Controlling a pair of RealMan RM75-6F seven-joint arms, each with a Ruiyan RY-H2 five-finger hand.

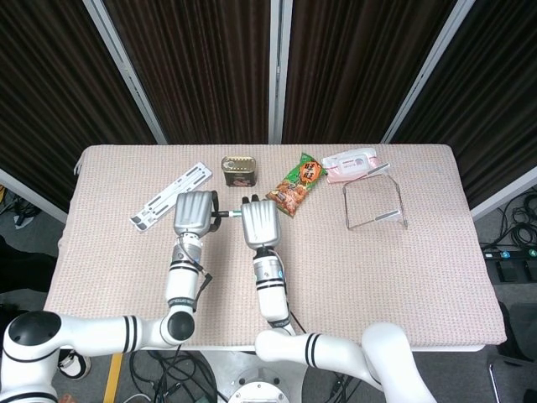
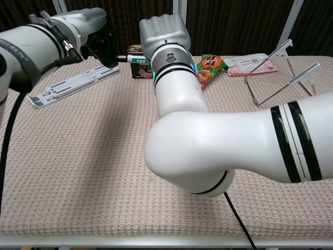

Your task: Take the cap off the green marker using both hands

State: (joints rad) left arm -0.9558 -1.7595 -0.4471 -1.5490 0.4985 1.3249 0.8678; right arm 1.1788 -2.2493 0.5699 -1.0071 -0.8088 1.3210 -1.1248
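1. The right hand (image 1: pixel 259 223) is closed around one end of the green marker (image 1: pixel 226 213), above the table (image 1: pixel 419 277).
2. The left hand (image 1: pixel 192 213) grips the other end, fingers curled.
3. The marker lies level between both hands; only a short, slim stretch shows, black at the left and pale with green at the right, in front of the tin (image 1: pixel 239 171).

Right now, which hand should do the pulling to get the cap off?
Left, probably. The left hand and right hand each grip an end of the green marker above the table. The left has only the flat, folded white stand on its outer side; the right could simply brace.
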